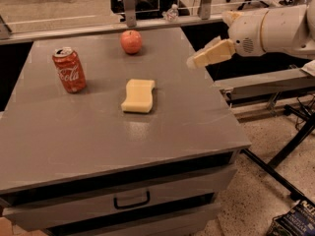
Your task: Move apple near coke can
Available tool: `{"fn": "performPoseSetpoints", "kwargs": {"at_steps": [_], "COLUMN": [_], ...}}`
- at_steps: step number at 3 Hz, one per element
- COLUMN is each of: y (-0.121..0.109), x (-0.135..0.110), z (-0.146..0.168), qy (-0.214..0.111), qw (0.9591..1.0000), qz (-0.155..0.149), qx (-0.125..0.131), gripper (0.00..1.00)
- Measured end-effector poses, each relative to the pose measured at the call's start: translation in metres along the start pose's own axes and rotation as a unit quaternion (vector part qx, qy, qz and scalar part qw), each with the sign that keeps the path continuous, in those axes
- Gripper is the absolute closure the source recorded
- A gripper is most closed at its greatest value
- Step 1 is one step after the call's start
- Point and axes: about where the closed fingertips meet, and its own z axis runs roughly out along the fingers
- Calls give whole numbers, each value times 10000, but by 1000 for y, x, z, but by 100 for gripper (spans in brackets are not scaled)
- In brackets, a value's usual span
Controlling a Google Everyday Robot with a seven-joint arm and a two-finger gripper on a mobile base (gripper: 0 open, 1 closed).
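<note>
The grey drawer cabinet's flat surface (pixel 162 132) carries everything, and my cream-coloured hand (pixel 202 59) hovers above its right edge in this view; I cannot tell whether it is released or clenched. The red aluminium coke can (pixel 69 70) stands upright near the left edge. The small round reddish apple (pixel 131 42) sits at the back between hand and can, so I judge the reach runs leftward.

On the table (pixel 98 146), the coke can (pixel 69 70) stands upright at left rear. The apple (pixel 131 42) sits behind and right of it, well apart. The sponge (pixel 138 96) lies mid-table, before the apple. The gripper (pixel 193 62) hangs over the table's right edge, right of the apple.
</note>
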Motion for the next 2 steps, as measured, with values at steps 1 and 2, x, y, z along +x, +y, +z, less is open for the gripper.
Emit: {"fn": "performPoseSetpoints", "kwargs": {"at_steps": [1, 2], "y": [1, -20], "x": [8, 22], "z": [32, 83], "qy": [-162, -409], "qw": [9993, 9975], "qz": [307, 561], "qx": [155, 164], "gripper": [0, 0]}}
